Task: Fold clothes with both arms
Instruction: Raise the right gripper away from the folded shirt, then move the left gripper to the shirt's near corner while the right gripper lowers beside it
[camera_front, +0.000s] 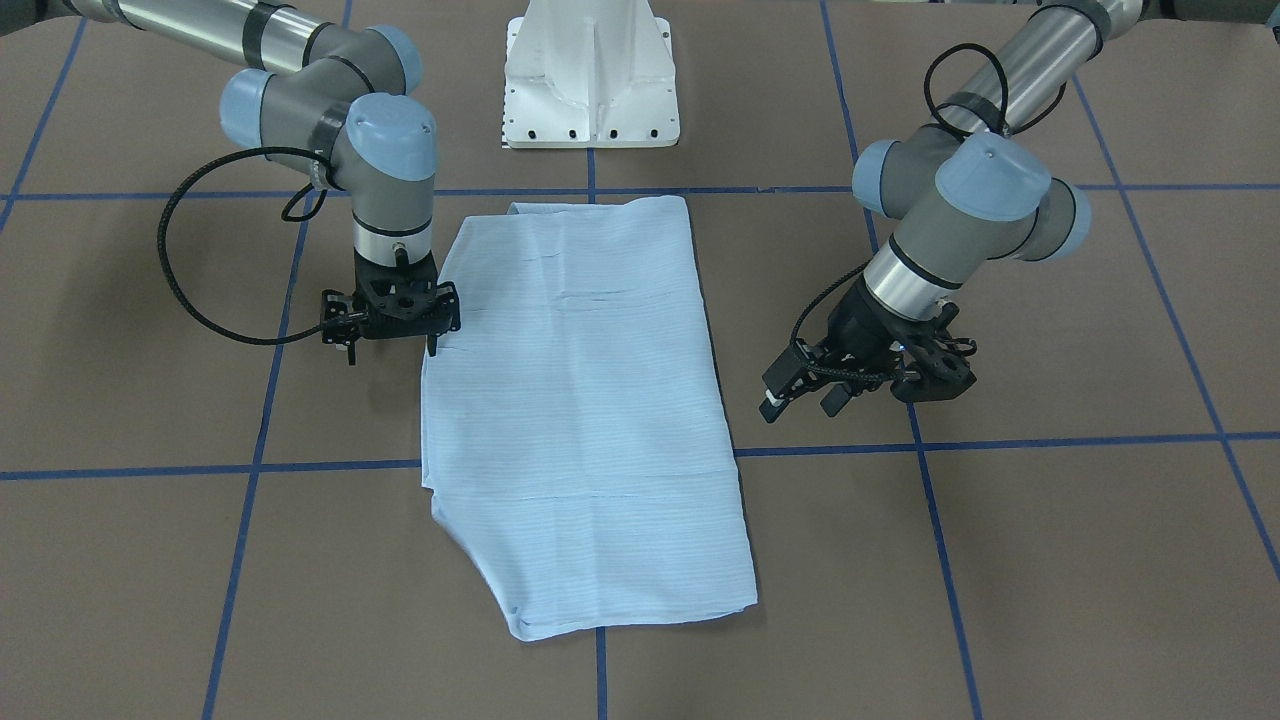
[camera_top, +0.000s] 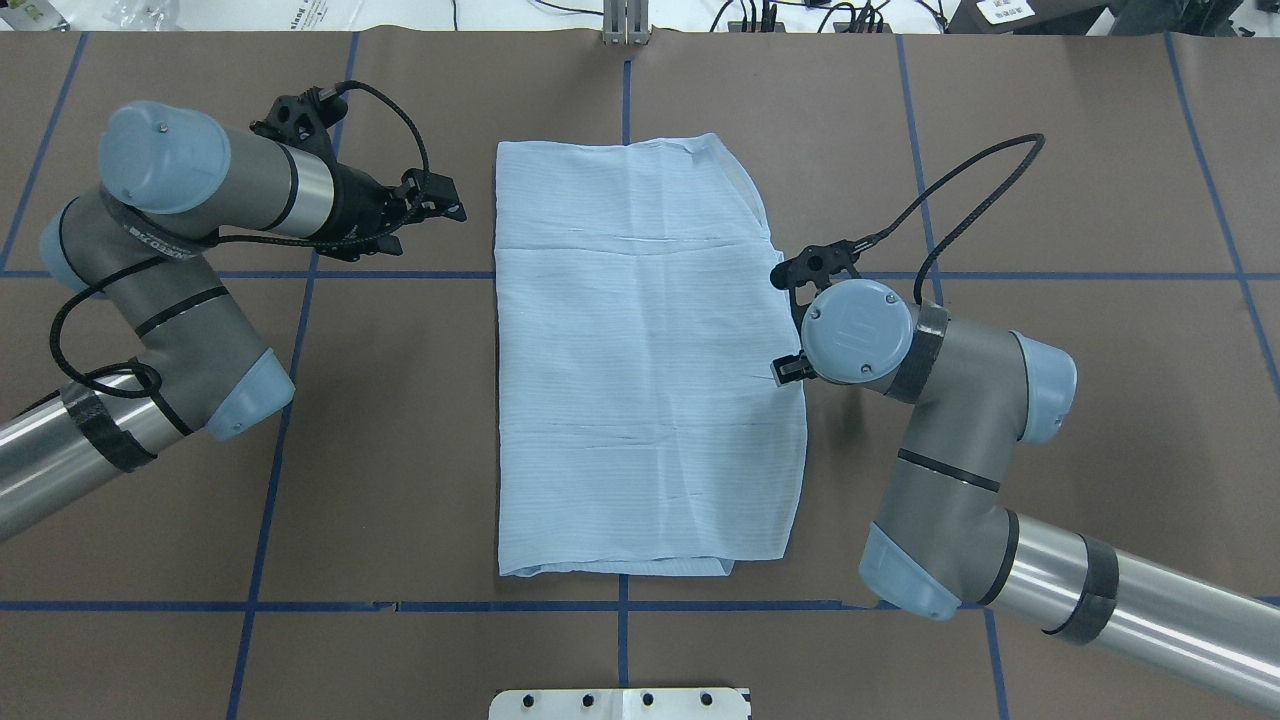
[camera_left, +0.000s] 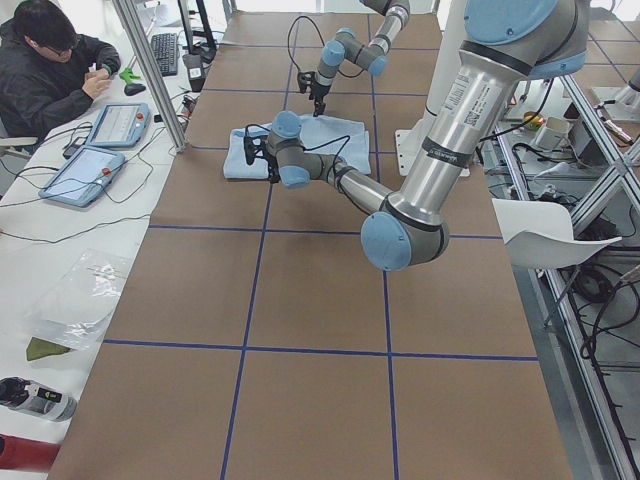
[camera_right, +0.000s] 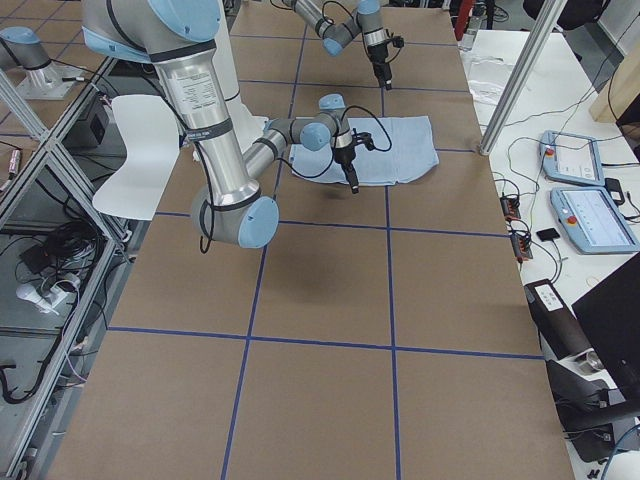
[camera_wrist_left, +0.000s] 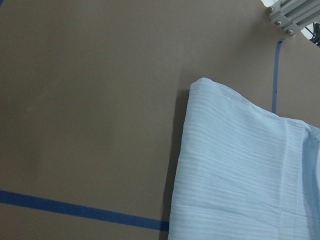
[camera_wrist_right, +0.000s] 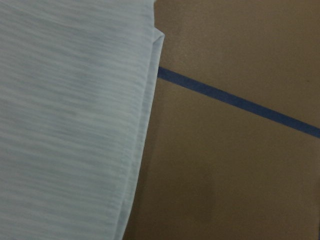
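Shirt (camera_top: 640, 350): a long narrow rectangle lying flat at frame centre in the overhead view, short ends toward top and bottom, layers a little uneven along the lower edge. Right tool (camera_front: 395, 342) hangs point-down at one long edge of the cloth, about mid-length, on it or just beside it. Left tool (camera_top: 438, 200) sits off the cloth's upper-left corner, apart from it, over bare worktop (camera_top: 400, 450). Both tools' fingers are spread; neither visibly holds cloth.

Judgement: end-to-end fold is due. Take both corners of one short end, pinch every layer, lift level, keep the edge taut, lay it square.
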